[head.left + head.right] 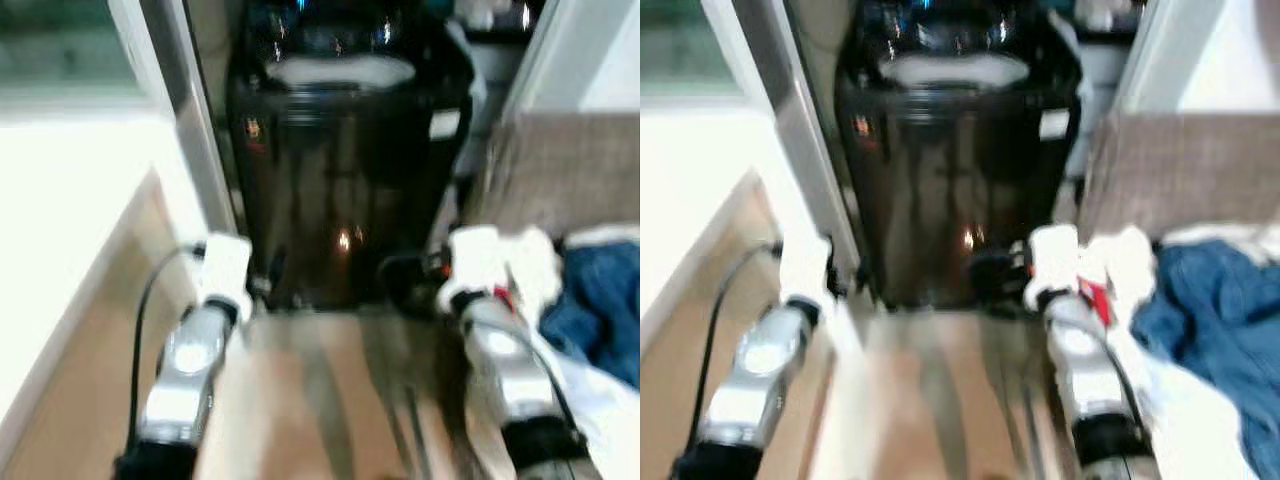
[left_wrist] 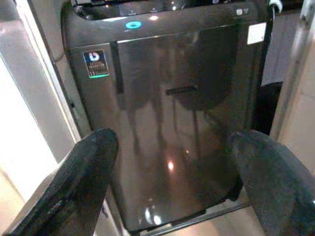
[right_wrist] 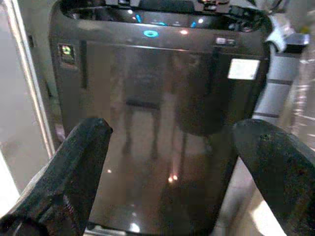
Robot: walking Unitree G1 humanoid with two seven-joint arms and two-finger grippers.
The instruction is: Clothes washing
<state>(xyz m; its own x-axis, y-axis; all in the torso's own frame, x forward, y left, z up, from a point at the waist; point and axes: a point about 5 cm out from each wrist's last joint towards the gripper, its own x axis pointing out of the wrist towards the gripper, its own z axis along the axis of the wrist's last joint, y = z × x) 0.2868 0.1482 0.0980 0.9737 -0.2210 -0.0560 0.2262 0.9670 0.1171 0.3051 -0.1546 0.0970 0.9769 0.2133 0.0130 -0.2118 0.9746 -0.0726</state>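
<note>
While both arms reach forward at about the same height, the washing machine (image 1: 345,160) stands straight ahead of them, a tall dark glossy top-loader set in a narrow gap between a pale door frame (image 1: 190,130) and a light wall (image 1: 1160,50). The left gripper (image 2: 172,187) has its two black fingers (image 2: 83,182) spread wide, with nothing between them; through the gap the machine's front panel is seen, near but not touching. The right gripper (image 3: 172,182) is also wide and empty, and it faces the same front panel from the other side.

To the outer side of the right gripper lies a pile of clothes (image 1: 1210,320), with blue denim and some white fabric, just beside the right arm. It rests against something covered in grey-brown fabric (image 1: 1180,170).

On the machine, a small square sticker (image 2: 96,63) sits at the upper corner of the front, with a blue and white mark; its writing is too small to read. A white label (image 3: 242,69) is at the opposite upper corner, also not readable. A round blue light (image 3: 150,33) glows on the top edge.
</note>
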